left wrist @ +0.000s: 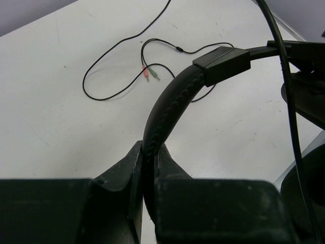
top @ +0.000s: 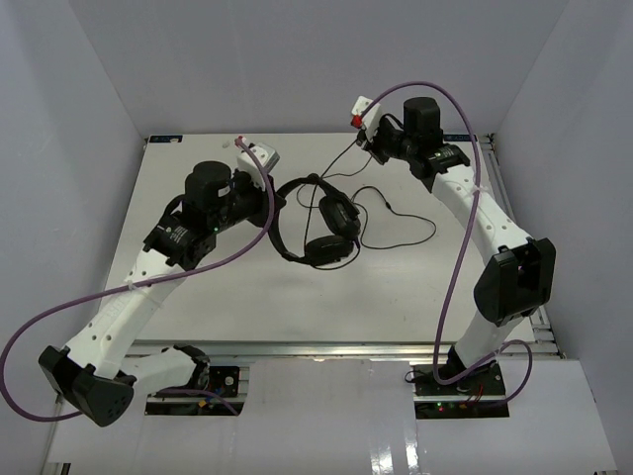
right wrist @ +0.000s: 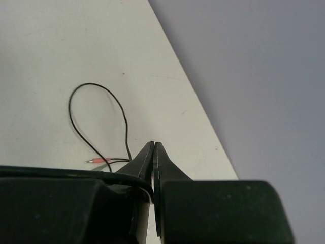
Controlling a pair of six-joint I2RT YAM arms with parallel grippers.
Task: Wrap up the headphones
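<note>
The black headphones point(top: 318, 230) hang just above the middle of the white table, both earcups point(top: 336, 214) low. My left gripper point(top: 271, 194) is shut on the padded headband point(left wrist: 167, 107), which rises from between its fingers point(left wrist: 147, 147). The thin black cord point(top: 396, 226) loops on the table to the right, and one strand runs up to my right gripper point(top: 365, 136) at the back. That right gripper point(right wrist: 153, 145) is shut, with the cord point(right wrist: 76, 174) passing across one finger into the slit between the jaws. The pink and green plugs point(right wrist: 99, 160) lie on the table below it.
Grey walls close in the white table point(top: 198, 297) on the left, back and right. A metal rail point(top: 346, 348) runs along the near edge by the arm bases. Purple arm cables point(top: 460, 198) arch over both arms.
</note>
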